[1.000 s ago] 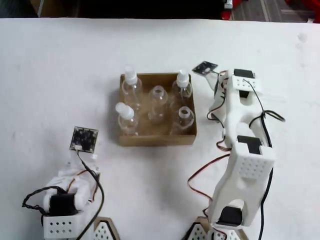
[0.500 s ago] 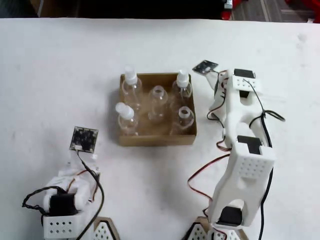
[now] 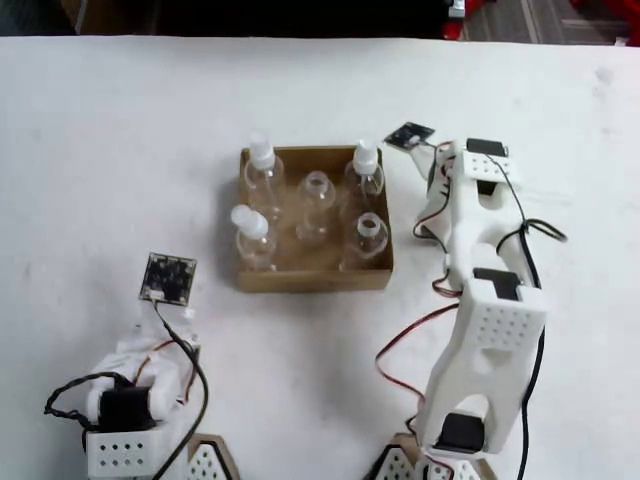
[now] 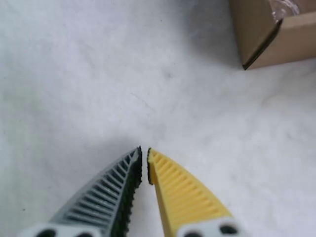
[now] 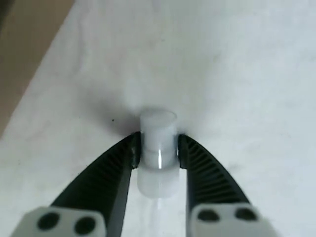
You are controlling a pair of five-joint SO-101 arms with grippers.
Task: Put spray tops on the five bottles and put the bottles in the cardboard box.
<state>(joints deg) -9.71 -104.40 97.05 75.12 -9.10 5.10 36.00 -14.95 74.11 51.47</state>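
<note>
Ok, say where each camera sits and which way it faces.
High view: fixed above the table, looking down on the cardboard box, bottles, left arm and right arm.
Left wrist view: on the left wrist, facing the table past its shut left gripper, a box corner beyond.
Right wrist view: on the right wrist, facing the table past the right gripper, shut on a spray top.
Shared: the box, in high and left wrist views.
</note>
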